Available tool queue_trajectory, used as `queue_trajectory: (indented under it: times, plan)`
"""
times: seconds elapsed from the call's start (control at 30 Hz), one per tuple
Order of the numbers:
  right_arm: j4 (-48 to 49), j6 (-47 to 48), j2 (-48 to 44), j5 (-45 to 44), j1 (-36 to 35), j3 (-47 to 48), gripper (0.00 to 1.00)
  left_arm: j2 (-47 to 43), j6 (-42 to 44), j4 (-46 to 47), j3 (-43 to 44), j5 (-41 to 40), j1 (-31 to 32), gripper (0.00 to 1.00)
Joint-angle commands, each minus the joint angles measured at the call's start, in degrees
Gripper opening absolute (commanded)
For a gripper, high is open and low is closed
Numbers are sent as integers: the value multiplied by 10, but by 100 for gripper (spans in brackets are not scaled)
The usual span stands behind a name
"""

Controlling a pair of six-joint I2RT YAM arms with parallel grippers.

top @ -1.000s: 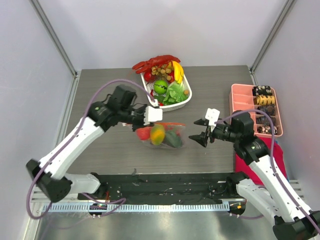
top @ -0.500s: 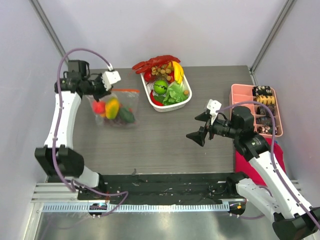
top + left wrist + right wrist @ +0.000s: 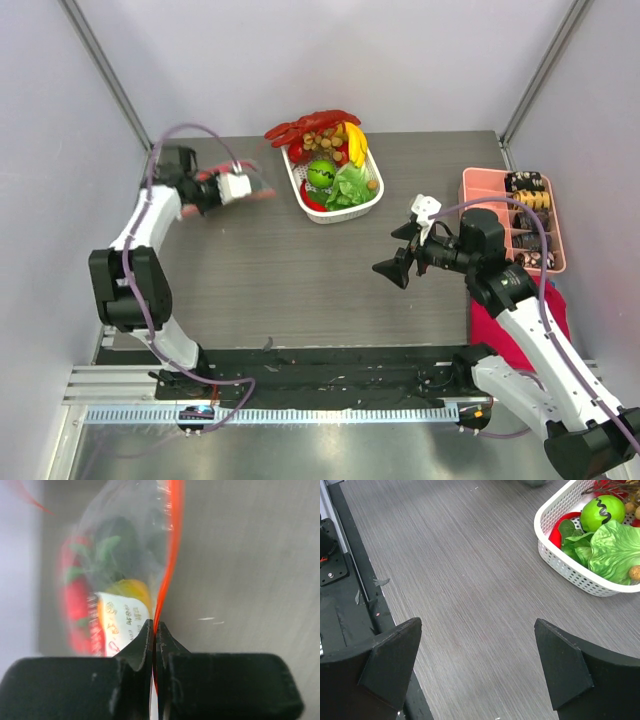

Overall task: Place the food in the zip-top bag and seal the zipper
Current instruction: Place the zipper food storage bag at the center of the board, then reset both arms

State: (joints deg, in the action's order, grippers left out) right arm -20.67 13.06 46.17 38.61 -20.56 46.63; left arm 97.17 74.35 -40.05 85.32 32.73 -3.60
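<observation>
- Left of the white basket (image 3: 372,205), near the table's left edge, your left gripper (image 3: 154,630) has its jaws pressed together on the zipper (image 3: 172,540), pinching the orange-red strip right at the fingertips.
- From that grip the zip-top bag (image 3: 120,545) stretches away from the fingers, with its strip running as one thin line along the edge that faces the front of the table. You can see the food through the plastic: a red piece (image 3: 75,600), a yellow-orange piece (image 3: 132,590) and green leaves (image 3: 102,547). A white printed label (image 3: 117,625) sits close to the fingers.
- Motion blur in the top view keeps you from telling whether the bag touches the table. You also cannot tell whether the strip is pressed shut along its whole length.
- At the basket itself, well apart from the bag, more toys lie piled inside: a green ball (image 3: 321,173), a lettuce leaf (image 3: 352,185) and a yellow banana (image 3: 355,143). A red lobster (image 3: 310,125) lies across the far rim.
- Right of the basket and nearer to you, your right gripper (image 3: 390,250) hangs above bare table with its jaws spread wide and nothing between them. They point back towards the basket.
- Farthest right of the basket, by the table's right edge, sits the pink divided tray (image 3: 480,185) of brown snacks.
</observation>
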Motion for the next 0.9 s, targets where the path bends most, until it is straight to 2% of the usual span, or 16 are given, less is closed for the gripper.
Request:
queue_trajectory:
  times: [0.0,0.1,0.17,0.2,0.23,0.33,0.37,0.4,0.43,0.5,0.67,0.8,0.87]
  plan:
    - [12,-1,-1,-11,-1,9,100,-46,38,112,-181,-27,47,3]
    - [-2,10,-5,-13,-1,12,100,-54,14,118,-240,-42,59,7]
    - [-10,13,-7,-16,-1,13,100,-66,-2,115,-262,-43,60,19]
    - [-12,13,-7,-16,-1,13,100,-74,-23,111,-269,-45,62,27]
    - [-14,13,-9,-19,-1,12,100,-89,-34,105,-275,-47,68,40]
    - [-17,6,-11,-31,-1,7,100,-123,-88,49,-266,-35,80,61]
    - [-17,-2,-11,-36,-1,7,100,-150,-108,18,-259,-29,83,63]
    - [-17,-7,-10,-42,0,6,100,-162,-124,-7,-250,-18,83,72]
    - [-16,-14,-11,-49,-1,5,100,-175,-166,-30,-222,-17,85,99]
    - [-14,-36,-10,-76,1,7,100,-203,-205,-99,-186,-18,91,100]
    - [-11,-105,13,-152,0,20,100,-233,-491,-135,-45,-85,90,100]
    - [-9,-165,33,-211,15,15,100,-211,-614,-237,48,-99,83,100]
    - [-6,-189,37,-221,50,-1,100,-218,-664,-252,48,-113,77,100]
